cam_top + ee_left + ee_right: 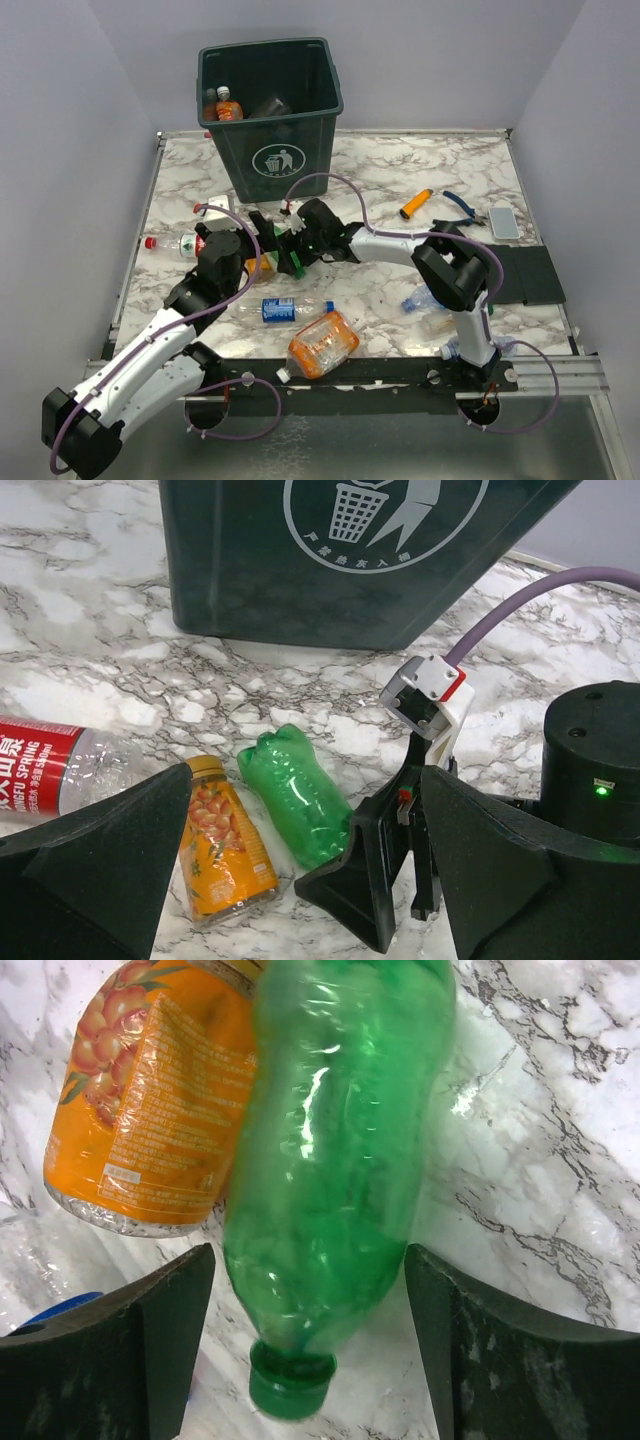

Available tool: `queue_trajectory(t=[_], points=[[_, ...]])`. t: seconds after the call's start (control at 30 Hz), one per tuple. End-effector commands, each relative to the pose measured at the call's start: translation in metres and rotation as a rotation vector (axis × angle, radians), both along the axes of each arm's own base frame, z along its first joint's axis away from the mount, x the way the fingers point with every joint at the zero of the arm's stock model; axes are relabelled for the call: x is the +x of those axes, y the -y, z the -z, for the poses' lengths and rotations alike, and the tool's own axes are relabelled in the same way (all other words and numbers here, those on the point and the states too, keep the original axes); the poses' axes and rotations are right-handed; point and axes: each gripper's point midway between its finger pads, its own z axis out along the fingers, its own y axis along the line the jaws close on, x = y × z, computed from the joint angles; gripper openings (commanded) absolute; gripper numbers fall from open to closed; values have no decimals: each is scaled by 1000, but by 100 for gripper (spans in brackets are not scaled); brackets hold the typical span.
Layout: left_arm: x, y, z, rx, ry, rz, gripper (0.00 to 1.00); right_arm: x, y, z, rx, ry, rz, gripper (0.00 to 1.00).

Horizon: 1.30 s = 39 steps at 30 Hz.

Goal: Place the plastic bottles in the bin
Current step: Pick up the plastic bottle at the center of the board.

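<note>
A green bottle (330,1160) lies on the marble table, cap (290,1380) toward my right gripper (310,1350). That gripper is open and its fingers straddle the bottle's neck end with gaps on both sides. An orange juice bottle (160,1090) lies against the green one. My left gripper (310,880) is open and empty, hovering just short of the same two bottles (300,795) (222,845). In the top view both grippers (262,235) (287,252) meet in front of the dark green bin (270,150), which holds a few bottles (225,106).
A red-labelled bottle (180,243) lies left of the grippers. A blue-labelled bottle (285,308), a large orange-tinted bottle (322,343) and clear bottles (420,300) lie nearer the arm bases. An orange cylinder (417,204), blue-handled pliers (465,208) and a black mat (530,275) are at the right.
</note>
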Motion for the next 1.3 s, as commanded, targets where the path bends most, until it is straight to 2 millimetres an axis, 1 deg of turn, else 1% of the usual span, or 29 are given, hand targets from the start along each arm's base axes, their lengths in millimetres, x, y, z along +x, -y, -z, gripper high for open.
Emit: queue_trajectory(t=[0.0, 0.1, 0.17, 0.27, 0.37, 0.43, 0.5, 0.53, 0.6, 0.63, 0.73, 0.8, 0.87, 0.97, 1.1, 1.17, 1.23, 1.27], points=[[0, 2, 5, 7, -13, 16, 97, 1, 7, 16, -63, 20, 13, 76], [0, 3, 6, 10, -17, 18, 97, 3, 18, 14, -86, 46, 45, 62], [0, 3, 7, 13, -21, 20, 97, 1, 31, 8, -101, 68, 70, 56], [1, 6, 11, 16, -33, 35, 97, -10, 58, -5, -127, 100, 101, 52], [3, 15, 16, 13, -52, 73, 97, -25, 92, -8, -187, 105, 139, 51], [3, 26, 22, 10, -76, 121, 97, -34, 116, -10, -224, 113, 171, 51], [3, 39, 29, 0, -107, 184, 97, -46, 135, -13, -246, 109, 185, 51], [3, 48, 33, -13, -129, 215, 97, -51, 141, -17, -246, 106, 191, 51], [3, 65, 41, -51, -169, 277, 97, -61, 153, -18, -263, 80, 208, 52], [4, 76, 47, -68, -202, 313, 97, -64, 157, -18, -269, 66, 217, 52], [7, 103, 52, -116, -270, 395, 96, -73, 167, -14, -283, 41, 235, 53], [8, 121, 47, -111, -276, 443, 95, -75, 173, -10, -281, 43, 261, 53], [10, 134, 37, -81, -249, 479, 95, -76, 177, -8, -278, 45, 279, 52], [13, 140, 20, -52, -197, 510, 95, -79, 177, -16, -236, 52, 282, 50], [18, 123, -9, 23, -83, 477, 99, -84, 171, -44, -136, 67, 267, 44], [19, 120, -31, 18, 6, 471, 99, -86, 166, -63, -65, 78, 263, 43], [15, 123, -47, -36, 65, 488, 99, -85, 162, -85, 14, 106, 274, 43], [12, 128, -56, -86, 90, 512, 99, -86, 156, -100, 83, 130, 259, 43]])
